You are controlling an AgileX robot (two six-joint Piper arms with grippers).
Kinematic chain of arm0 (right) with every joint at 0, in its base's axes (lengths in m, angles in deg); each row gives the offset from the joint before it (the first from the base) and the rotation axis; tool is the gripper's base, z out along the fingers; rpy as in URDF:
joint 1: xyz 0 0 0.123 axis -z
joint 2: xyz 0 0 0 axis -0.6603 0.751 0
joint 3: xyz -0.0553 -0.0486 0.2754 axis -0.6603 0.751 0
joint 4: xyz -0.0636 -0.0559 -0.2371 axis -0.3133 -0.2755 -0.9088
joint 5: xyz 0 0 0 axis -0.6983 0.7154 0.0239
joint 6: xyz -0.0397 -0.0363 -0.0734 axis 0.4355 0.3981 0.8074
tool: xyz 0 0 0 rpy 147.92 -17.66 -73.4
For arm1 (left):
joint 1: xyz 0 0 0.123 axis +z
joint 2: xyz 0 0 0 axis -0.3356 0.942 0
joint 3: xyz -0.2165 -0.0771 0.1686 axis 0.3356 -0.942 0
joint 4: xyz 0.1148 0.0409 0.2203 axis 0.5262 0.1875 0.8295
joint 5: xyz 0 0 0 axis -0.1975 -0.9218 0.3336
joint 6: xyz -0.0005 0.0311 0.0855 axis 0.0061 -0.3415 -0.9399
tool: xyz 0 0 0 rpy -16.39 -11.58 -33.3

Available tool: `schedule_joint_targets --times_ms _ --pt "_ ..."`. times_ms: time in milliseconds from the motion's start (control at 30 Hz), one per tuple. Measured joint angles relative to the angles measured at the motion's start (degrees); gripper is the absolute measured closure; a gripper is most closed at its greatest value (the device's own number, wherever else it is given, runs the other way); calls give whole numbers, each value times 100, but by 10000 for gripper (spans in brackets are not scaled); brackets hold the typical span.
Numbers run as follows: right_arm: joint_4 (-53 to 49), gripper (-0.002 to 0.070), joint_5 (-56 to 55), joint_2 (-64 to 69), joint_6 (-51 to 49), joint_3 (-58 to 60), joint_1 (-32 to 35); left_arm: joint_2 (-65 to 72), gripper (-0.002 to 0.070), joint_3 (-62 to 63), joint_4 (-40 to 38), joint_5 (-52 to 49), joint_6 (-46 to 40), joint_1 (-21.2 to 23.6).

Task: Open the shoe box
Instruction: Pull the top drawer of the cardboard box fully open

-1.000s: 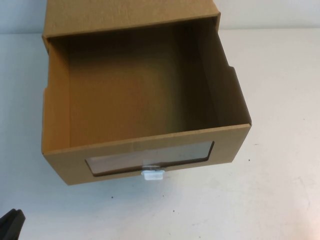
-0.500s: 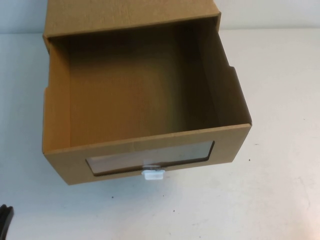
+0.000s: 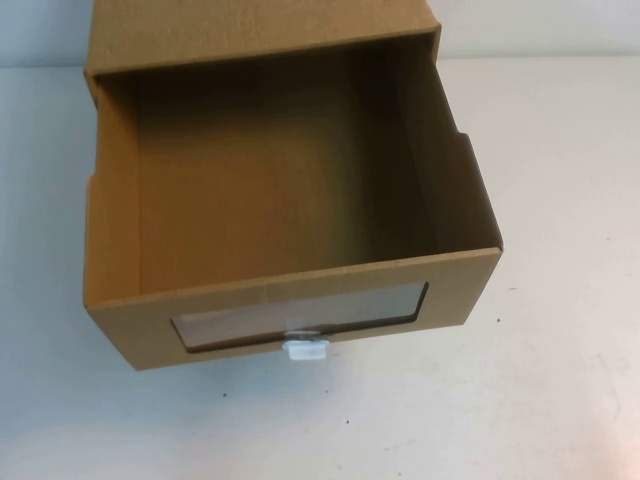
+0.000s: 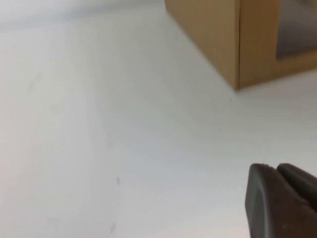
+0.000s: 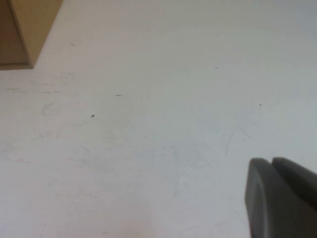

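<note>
White tabletop (image 3: 560,390) spreads under everything, bare but for a few dark specks. On it, toward the far side and a little to my left, sits the brown cardboard shoe box (image 3: 260,30), the sleeve-and-drawer kind. Its drawer (image 3: 120,320) stands pulled well out of the sleeve toward me, the inside open to the high camera with nothing in it that I can see. The drawer's front panel carries a clear plastic window (image 3: 300,315), and at the middle of the window's lower edge sits a small white pull tab (image 3: 305,348). Neither of my arms shows in the high view. My left gripper (image 4: 275,169) hangs low over bare table off the box's near left corner, pads pressed together on nothing. My right gripper (image 5: 271,161) is likewise closed and empty, over bare table with only a corner of the box in its wrist view. Both are well apart from the tab. I judge the opening itself done (the drawer looks about as far out as the sleeve sensibly allows), so the step in hand is the retreat. If more travel were wanted, I would have to spread one gripper, come in low at the tab, pinch it and draw straight toward me so the sleeve does not drag along.
</note>
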Motion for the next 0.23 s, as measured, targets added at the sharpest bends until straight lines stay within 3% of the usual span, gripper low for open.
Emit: schedule_joint_targets --times_ms 233 --pt "0 689 0 0 0 0 0 0 680 0 36 -253 34 13"
